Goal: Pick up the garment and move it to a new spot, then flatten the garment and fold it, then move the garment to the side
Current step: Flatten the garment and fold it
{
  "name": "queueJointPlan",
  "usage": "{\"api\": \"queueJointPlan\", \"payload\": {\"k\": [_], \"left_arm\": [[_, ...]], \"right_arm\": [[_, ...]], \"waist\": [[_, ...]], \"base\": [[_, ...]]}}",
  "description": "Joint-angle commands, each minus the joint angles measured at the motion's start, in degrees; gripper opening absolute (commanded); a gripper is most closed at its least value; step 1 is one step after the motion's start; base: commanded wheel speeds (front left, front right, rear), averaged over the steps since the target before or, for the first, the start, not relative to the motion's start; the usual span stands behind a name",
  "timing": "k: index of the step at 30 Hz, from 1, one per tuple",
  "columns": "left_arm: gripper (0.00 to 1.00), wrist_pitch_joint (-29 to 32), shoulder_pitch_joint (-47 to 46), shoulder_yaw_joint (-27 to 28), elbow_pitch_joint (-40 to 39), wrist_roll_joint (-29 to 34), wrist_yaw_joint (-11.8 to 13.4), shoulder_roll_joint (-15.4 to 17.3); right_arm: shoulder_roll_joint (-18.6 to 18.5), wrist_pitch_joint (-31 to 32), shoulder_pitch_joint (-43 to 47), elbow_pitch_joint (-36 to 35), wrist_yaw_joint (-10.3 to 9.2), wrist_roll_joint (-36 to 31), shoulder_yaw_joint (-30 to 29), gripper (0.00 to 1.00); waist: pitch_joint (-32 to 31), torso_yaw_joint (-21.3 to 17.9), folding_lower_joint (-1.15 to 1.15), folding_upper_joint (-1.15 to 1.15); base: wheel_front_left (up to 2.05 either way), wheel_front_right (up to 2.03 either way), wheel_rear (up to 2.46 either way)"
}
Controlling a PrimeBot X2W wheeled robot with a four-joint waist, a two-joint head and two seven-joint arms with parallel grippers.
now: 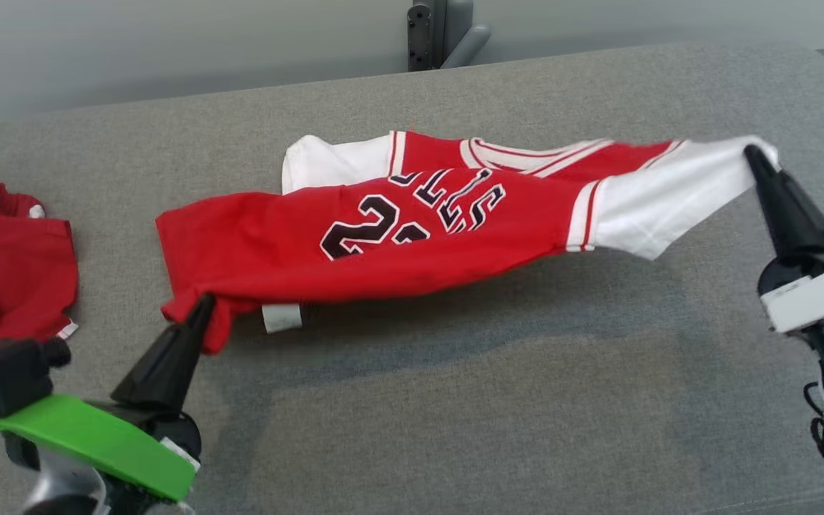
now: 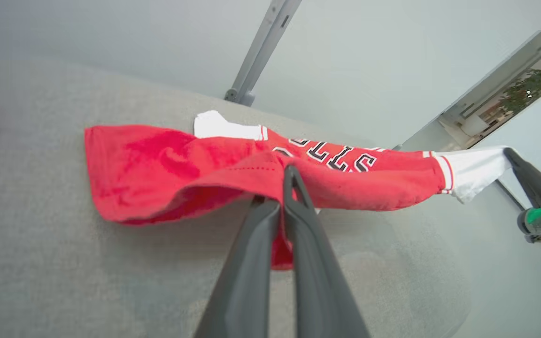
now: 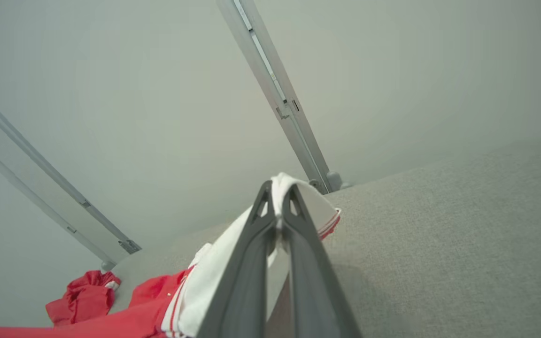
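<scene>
From the head view, the jersey (image 1: pixel 412 229) spans the middle of the cushion (image 1: pixel 455 400), stretched between your two claws. The left claw (image 1: pixel 204 304) is pressed together on the red hem corner, toward the cushion's front left. The right claw (image 1: pixel 752 151) pinches the tip of a white sleeve, out by the cushion's right end. The shadow suggests the near edge hangs clear of the cushion, while the other white sleeve looks to rest on it toward the back. A red heap (image 1: pixel 11 265) lies at the cushion's left edge, well apart from the jersey.

In the left wrist view, the left claw (image 2: pixel 289 176) has its fingers closed on a fold of red hem, with a tuft of cloth poking out below them. The jersey stretches toward the right claw on the far side of that grip.

In the right wrist view, the right claw (image 3: pixel 277 192) bites only a small bit of white sleeve, high above the cushion (image 3: pixel 439 234).

You appear to be in the carry. Lift both claws evenly so the back sleeve clears the cushion before you travel. Hold the span just taut: the sleeve grip looks thin, and a hard pull could slip it. Steer away from the heap, and when you set down, lay the back edge first so the cloth drapes flat.
</scene>
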Motion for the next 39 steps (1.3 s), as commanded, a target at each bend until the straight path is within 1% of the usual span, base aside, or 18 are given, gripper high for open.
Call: {"api": "queueJointPlan", "payload": {"k": [1,4,6,8,10,11,14,17,18,20,22,25,27,29,32,34,36,39], "left_arm": [[0.0,1.1,-2.5,0.6,-2.6,-1.5,-0.2,1.0],[0.0,4.4,-9.0,2.1,-6.8,-4.4,0.9,2.9],[0.0,6.4,-14.8,3.3,-7.1,-5.6,1.7,4.4],[0.0,8.4,-21.9,3.8,-5.4,-6.2,2.7,6.0],[0.0,10.1,-29.6,3.3,-2.4,-5.5,3.3,7.5],[0.0,10.6,-33.6,2.9,-0.3,-4.9,3.6,8.1],[0.0,10.5,-45.2,1.0,7.5,-2.0,3.7,8.8],[0.0,9.0,-55.6,-0.8,16.2,0.5,3.3,8.3],[0.0,8.1,-58.8,-1.6,19.4,1.6,3.0,8.1],[0.0,5.2,-65.2,-2.3,26.0,3.8,2.7,8.0],[0.0,1.1,-70.8,-3.2,32.3,6.2,2.1,7.5],[0.0,-5.0,-77.8,-4.5,40.5,9.6,1.3,7.7],[0.0,-9.8,-81.5,-5.3,45.8,11.8,1.0,7.9],[0.0,-16.0,-85.0,-5.4,50.3,13.2,0.8,7.9],[0.0,-25.4,-89.0,-5.4,55.9,13.9,0.3,7.1],[0.0,-31.2,-91.0,-5.7,59.0,14.7,0.1,7.4],[0.0,-35.2,-92.2,-6.0,62.1,14.3,0.0,7.2],[0.0,-38.3,-92.3,-7.6,65.7,13.7,-0.2,6.9]], "right_arm": [[0.5,0.6,-1.7,-2.9,0.02,1.0,-1.8,0.0],[1.2,3.1,-5.1,-9.1,0.02,2.3,-4.9,0.0],[1.9,5.1,-9.0,-11.4,0.02,2.5,-6.3,0.0],[2.1,7.4,-14.1,-11.8,0.03,0.8,-7.7,0.0],[3.2,9.9,-19.8,-10.7,0.02,-1.0,-8.2,0.0],[3.1,11.3,-22.7,-9.8,0.02,-2.5,-8.0,0.0],[4.1,14.2,-31.9,-5.7,0.03,-6.8,-7.3,0.0],[5.5,14.8,-41.0,0.0,0.02,-11.7,-6.3,0.0],[6.0,13.9,-44.1,2.3,0.02,-13.7,-6.1,0.0],[7.1,12.6,-50.1,7.3,0.02,-17.3,-5.4,0.0],[8.4,10.0,-56.0,12.4,0.03,-20.5,-4.9,0.0],[9.9,5.3,-64.0,19.6,0.02,-24.5,-5.4,0.0],[11.1,0.8,-68.9,24.6,0.02,-26.7,-6.0,0.0],[11.6,-4.1,-73.3,29.2,0.02,-29.0,-6.8,0.0],[12.2,-11.5,-79.3,35.4,0.01,-30.5,-8.6,0.0],[12.5,-15.5,-82.4,38.7,0.01,-30.7,-8.9,0.0],[12.6,-18.6,-84.3,41.4,0.0,-29.9,-8.9,0.0],[12.6,-21.4,-84.7,45.3,0.0,-27.1,-6.3,0.0]], "waist": [[0.5,-0.2,0.0,0.0],[1.9,-0.3,0.0,0.0],[3.3,-0.6,0.0,0.0],[5.1,-0.6,0.0,0.0],[7.0,-0.6,0.0,0.0],[8.1,-0.4,0.0,0.0],[11.5,0.0,0.0,0.0],[14.9,0.1,0.0,0.0],[15.9,0.2,0.0,0.0],[17.9,0.3,0.0,0.0],[19.4,0.4,0.0,0.0],[21.7,0.3,0.0,0.0],[22.8,0.2,0.0,0.0],[23.3,0.3,0.0,0.0],[23.6,0.5,0.0,0.0],[24.4,0.4,0.0,0.0],[25.5,0.2,0.0,0.0],[27.8,0.1,0.0,0.0]], "base": [[0.0,0.0,0.0],[0.0,0.0,0.0],[0.0,0.0,0.0],[0.0,0.0,0.0],[0.0,0.0,0.0],[0.0,0.0,0.0],[0.0,0.0,0.0],[0.0,0.0,0.0],[0.0,0.0,0.0],[0.0,0.0,0.0],[0.0,0.0,0.0],[0.0,0.0,0.0],[0.0,0.0,0.0],[0.0,0.0,0.0],[0.0,0.0,0.0],[0.0,0.0,0.0],[0.0,0.0,0.0],[0.0,0.0,0.0]]}}
